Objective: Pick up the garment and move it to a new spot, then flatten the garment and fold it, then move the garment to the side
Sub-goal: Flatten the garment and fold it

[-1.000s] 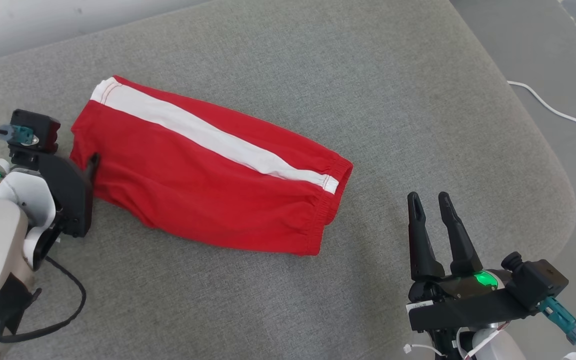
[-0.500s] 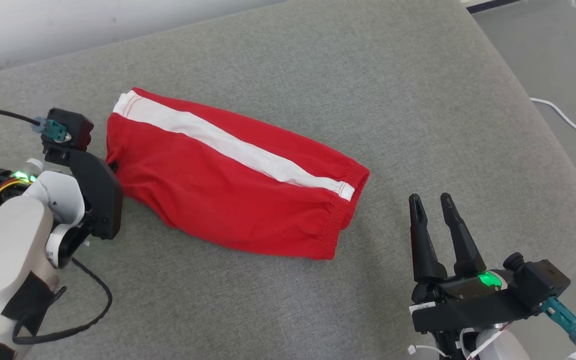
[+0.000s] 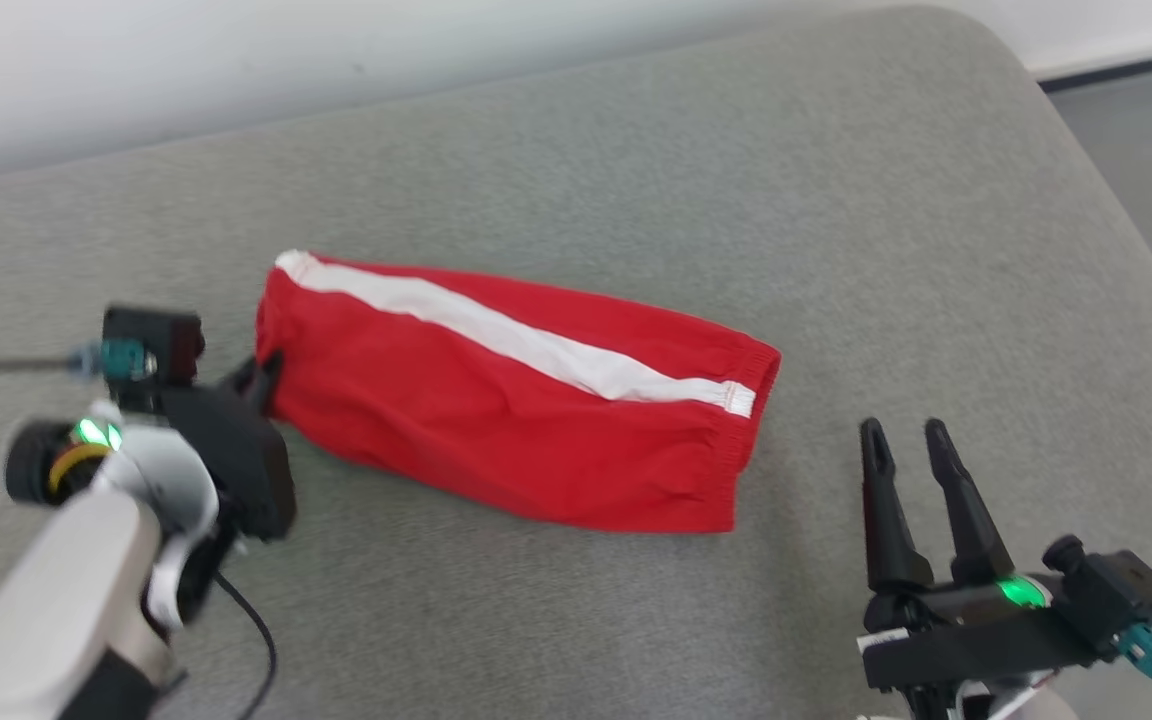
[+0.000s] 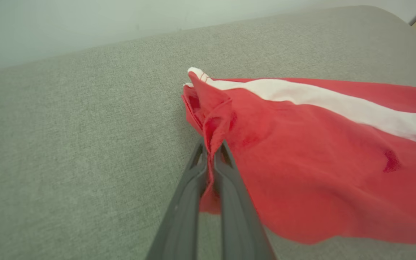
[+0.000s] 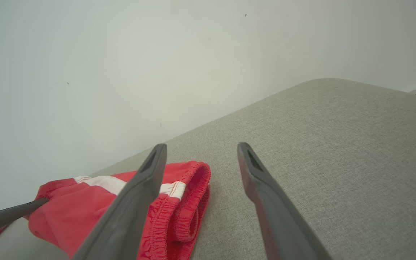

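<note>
— What's the left gripper (image 4: 211, 153) doing?
— Its fingers are pressed together, pinching the left end of the red garment (image 3: 516, 430). The garment lies across the middle of the grey cushion (image 3: 636, 170), white stripe along its far side.
— And the right gripper (image 3: 908, 435)?
— Spread, holding nothing, just right of the garment's elastic end, nearer us.

Red garment (image 3: 516, 430) w/ white stripe lies on grey cushion (image 3: 636, 150). L gripper (image 3: 268, 370) fingers closed at its left end; R gripper (image 3: 903, 432) near its right end, fingers apart, not touching.
</note>
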You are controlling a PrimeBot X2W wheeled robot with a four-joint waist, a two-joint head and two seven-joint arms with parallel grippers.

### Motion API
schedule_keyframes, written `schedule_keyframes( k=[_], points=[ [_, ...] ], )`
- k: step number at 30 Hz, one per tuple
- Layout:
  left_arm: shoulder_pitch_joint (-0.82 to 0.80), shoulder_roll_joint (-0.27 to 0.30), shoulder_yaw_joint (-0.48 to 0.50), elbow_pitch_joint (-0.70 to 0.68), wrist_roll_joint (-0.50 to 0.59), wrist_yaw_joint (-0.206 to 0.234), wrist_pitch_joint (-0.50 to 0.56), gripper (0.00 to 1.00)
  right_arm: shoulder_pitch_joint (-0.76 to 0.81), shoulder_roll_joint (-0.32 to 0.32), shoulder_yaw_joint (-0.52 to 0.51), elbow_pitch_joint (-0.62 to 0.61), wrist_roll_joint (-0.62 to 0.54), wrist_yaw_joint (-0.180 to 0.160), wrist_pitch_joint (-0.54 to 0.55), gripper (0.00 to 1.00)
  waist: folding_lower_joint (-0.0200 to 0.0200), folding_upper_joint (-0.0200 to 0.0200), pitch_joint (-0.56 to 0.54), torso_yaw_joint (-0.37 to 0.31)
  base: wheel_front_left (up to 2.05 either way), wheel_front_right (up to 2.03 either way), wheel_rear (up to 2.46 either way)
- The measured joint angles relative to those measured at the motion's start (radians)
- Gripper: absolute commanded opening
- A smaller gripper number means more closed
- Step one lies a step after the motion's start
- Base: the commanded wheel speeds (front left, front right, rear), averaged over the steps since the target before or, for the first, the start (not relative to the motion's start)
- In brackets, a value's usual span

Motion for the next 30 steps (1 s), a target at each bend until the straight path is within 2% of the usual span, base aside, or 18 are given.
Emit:
schedule_keyframes(
  k=[10,16,18,19,24,30],
  points=[
    [0.277,-0.055,0.050,-0.174,-0.073,0.117,-0.122,0.00,0.070,0.000,-0.028,-0.005,-0.012,0.000,0.000,1.00,-0.0001,-0.0002,-0.059,0.095,0.00,0.00,0.00],
    [0.375,-0.074,0.047,-0.210,-0.084,0.140,-0.175,0.01,0.082,-0.017,-0.035,-0.004,-0.013,0.000,0.000,1.00,-0.0002,-0.0002,-0.086,0.153,0.00,0.00,0.00],
    [0.377,-0.081,0.048,-0.204,-0.071,0.142,-0.219,0.91,0.081,-0.019,-0.029,-0.003,-0.016,0.000,0.000,1.00,-0.0001,-0.0002,-0.093,0.168,0.00,0.00,0.00],
    [0.377,-0.085,0.046,-0.198,-0.063,0.140,-0.237,1.00,0.081,-0.020,-0.026,-0.003,-0.019,0.000,0.000,1.00,-0.0001,-0.0001,-0.097,0.173,0.00,0.00,0.00],
    [0.378,-0.107,0.052,-0.187,-0.038,0.131,-0.340,1.00,0.080,-0.030,-0.024,0.000,-0.020,0.000,0.000,1.00,-0.0001,-0.0002,-0.118,0.187,0.00,0.00,0.00],
    [0.385,-0.084,0.078,-0.181,0.027,0.146,-0.470,1.00,0.084,-0.037,-0.036,0.001,-0.021,0.000,0.000,1.00,0.0000,-0.0002,-0.143,0.196,0.00,0.00,0.00]
  ],
)
